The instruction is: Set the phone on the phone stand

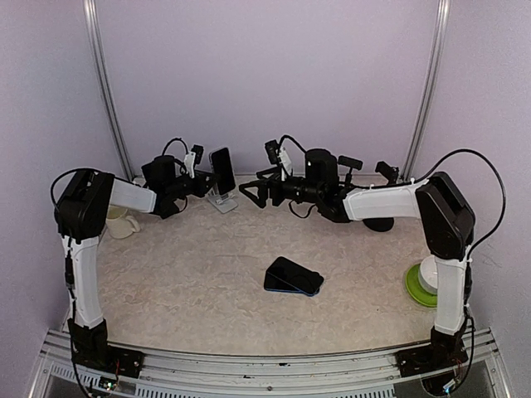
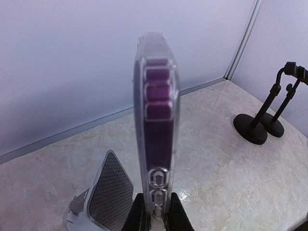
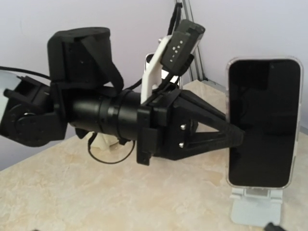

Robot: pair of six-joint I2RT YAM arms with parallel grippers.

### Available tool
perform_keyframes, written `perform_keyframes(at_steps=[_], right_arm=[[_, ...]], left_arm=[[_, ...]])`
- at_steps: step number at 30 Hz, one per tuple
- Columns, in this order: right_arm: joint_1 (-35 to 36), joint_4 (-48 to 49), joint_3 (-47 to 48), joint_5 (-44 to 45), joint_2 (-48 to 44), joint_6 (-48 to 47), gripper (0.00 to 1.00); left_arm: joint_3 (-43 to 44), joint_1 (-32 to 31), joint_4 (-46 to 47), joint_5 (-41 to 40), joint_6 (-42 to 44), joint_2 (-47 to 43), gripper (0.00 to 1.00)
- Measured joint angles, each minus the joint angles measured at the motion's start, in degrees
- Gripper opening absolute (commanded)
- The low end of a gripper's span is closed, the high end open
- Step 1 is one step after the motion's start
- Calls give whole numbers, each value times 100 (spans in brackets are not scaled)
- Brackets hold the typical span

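1. second phone (image 1: 292, 276): dark, lay flat just 5 o'clock of centre on the surface (image 1: 182, 282).
2. plate (image 1: 411, 290), green, carrying a white bowl (image 1: 429, 272): 4 o'clock edge.
3. mug (image 1: 122, 222): 9 o'clock.
4. right fingers (image 1: 252, 187): spread wide, empty, at 12 o'clock, aimed toward the phone.
5. left fingers (image 2: 137, 219): narrow, clamped across the phone's side edge.
6. phone (image 3: 262, 122): upright at 11 o'clock, screen dark, bottom at the lip of the stand (image 3: 255, 209); contact could not be told.
7. two black round bases (image 2: 250, 127): 2 o'clock.
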Motion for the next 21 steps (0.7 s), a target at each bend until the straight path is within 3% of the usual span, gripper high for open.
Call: perform_keyframes(at_steps=[21], right_arm=[[0,2,-168,-39,-138,162,100]], left_arm=[[0,114,367,122,138,323,0]])
